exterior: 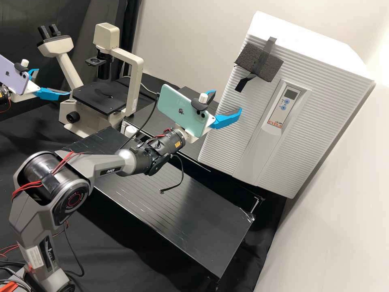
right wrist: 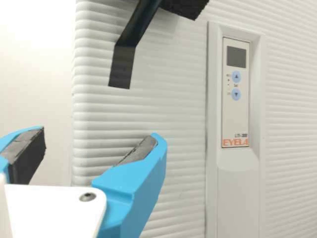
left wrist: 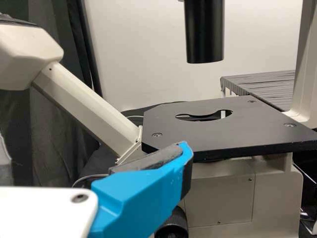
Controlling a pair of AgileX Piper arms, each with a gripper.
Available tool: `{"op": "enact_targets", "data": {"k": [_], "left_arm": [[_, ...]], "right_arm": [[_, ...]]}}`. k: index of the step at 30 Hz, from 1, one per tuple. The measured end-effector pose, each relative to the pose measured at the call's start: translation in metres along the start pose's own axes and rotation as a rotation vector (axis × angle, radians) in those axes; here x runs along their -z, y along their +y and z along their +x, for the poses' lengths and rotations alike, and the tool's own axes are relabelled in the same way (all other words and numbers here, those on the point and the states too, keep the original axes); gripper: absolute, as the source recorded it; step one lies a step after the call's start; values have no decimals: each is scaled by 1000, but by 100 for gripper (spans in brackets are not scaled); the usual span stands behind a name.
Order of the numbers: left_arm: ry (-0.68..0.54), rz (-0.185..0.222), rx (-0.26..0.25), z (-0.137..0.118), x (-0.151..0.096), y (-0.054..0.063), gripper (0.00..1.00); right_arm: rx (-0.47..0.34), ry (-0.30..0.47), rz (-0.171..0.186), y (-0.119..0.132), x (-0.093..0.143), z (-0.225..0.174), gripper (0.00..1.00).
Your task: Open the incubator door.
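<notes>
Incubator (exterior: 320, 61) (white, ribbed all over its front) stands toward the right of the high view, with its door (exterior: 227, 125) looking shut. Next in bulk comes the low black platform (exterior: 182, 219), long and flat, in front of it. The right arm (exterior: 30, 219) rises at the near side and reaches over that platform toward the door. At the far side stands a cream microscope (exterior: 135, 85) with a flat black stage (exterior: 97, 97).

The right gripper (exterior: 227, 101) is open and holds nothing; in the right wrist view one finger (right wrist: 136, 178) lies in front of the ribs, the other out past the door's side edge. Whether either touches the door, I cannot tell. The left gripper (exterior: 54, 81) is spread and empty too, near the microscope.

A green phone (exterior: 178, 107) rides on the right arm, a lilac one on the left. Smaller again, a dark foam pad (exterior: 259, 61) sits high on the door under black tape (exterior: 269, 44), one end hanging free. Last, two little blue buttons (exterior: 287, 101) sit below a dark display (exterior: 291, 93).
</notes>
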Motion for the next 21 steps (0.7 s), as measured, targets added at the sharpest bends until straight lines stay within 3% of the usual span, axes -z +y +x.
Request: {"op": "enact_targets", "data": {"k": [6,15,21], "left_arm": [[0,0,0,0,0,0,100],[0,0,0,0,0,0,100],[0,0,0,0,0,0,100]], "right_arm": [[-10,-17,-5,-1,-1,0,0],[-2,-33,-48,-9,-2,2,0],[-7,-34,-47,-9,-2,2,0]]}}
